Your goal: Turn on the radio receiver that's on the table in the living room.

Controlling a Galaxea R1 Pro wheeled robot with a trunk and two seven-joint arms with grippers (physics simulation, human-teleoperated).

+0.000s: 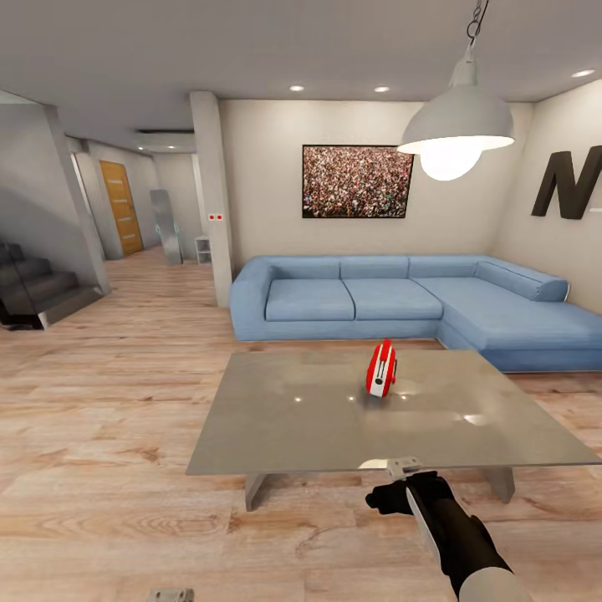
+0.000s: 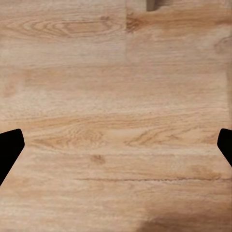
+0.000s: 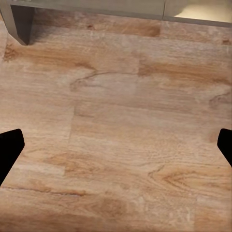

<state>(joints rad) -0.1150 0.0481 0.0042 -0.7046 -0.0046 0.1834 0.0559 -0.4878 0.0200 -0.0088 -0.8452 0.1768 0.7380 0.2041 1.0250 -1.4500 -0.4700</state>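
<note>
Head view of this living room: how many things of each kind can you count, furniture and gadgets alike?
Radio receiver: 1, red, standing on the table
Coffee table: 1
Blue L-shaped sofa: 1
Framed crowd picture: 1
Pendant lamp: 1
Wooden door: 1
Staircase: 1
Total: 7

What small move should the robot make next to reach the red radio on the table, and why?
Probably lift the right gripper and carry it forward over the table toward the radio receiver. The gripper hangs open near the table's front edge, facing the floor, while the radio stands further in, toward the sofa.
</note>
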